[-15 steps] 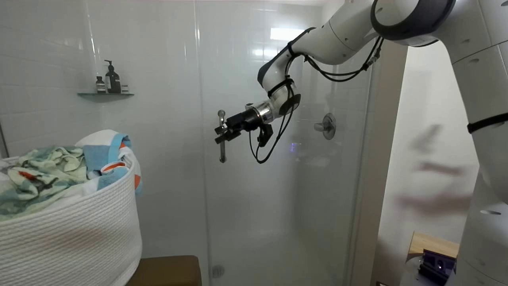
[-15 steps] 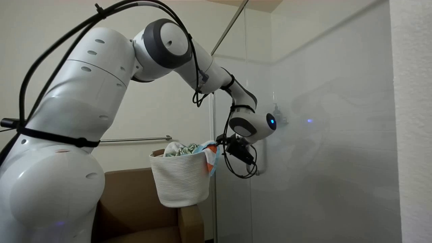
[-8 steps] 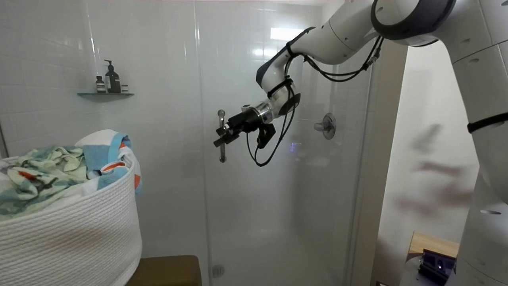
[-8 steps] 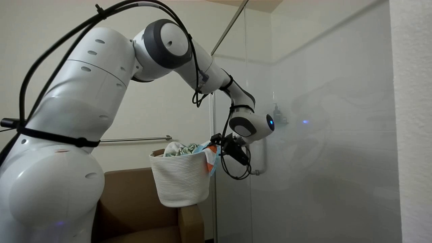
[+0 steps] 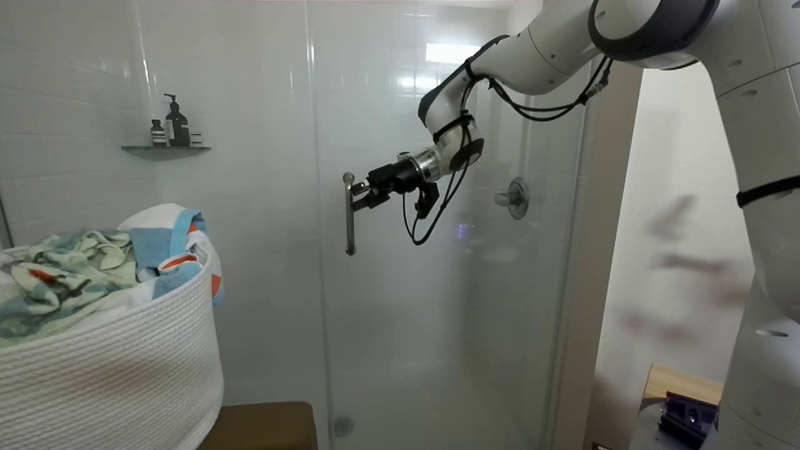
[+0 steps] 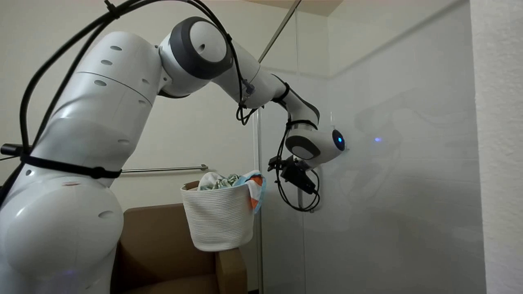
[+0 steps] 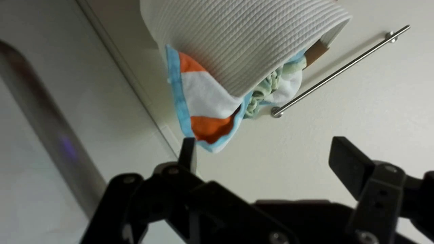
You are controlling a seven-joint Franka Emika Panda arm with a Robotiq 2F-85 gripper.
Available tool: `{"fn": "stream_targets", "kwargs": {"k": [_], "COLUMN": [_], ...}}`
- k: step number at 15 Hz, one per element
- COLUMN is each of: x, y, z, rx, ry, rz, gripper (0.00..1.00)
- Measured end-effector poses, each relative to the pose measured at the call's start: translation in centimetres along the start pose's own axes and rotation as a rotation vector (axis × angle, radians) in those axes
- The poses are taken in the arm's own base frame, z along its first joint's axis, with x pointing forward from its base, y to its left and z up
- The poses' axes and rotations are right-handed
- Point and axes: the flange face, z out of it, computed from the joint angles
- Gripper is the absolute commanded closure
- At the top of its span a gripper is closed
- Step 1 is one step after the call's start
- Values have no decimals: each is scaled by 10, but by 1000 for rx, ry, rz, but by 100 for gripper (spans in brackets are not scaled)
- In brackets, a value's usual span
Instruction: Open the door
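My hand (image 7: 266, 156) is spread, fingers (image 7: 351, 167) wide apart, near the vertical silver bar handle (image 5: 350, 225); the glass shower door (image 5: 406, 325) stands upright behind both, and in the wrist view the handle passes outside my fingers.

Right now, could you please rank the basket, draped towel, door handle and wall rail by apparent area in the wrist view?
1. Basket, plainly largest
2. Door handle and draped towel: too close to rank, the handle being nearer the camera
3. Wall rail, long but thin
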Motion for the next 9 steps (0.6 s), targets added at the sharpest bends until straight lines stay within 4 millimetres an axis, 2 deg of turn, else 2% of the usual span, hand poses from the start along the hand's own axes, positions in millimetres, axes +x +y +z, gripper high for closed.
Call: {"fn": "stream_targets", "kwargs": {"k": [5,9], "x": [24,34], "y": [1,-3], "z": [-39,-52], "rx": [-115,-162], "ry": [145,195], "rz": [-8,-35], "gripper": [0,0]}}
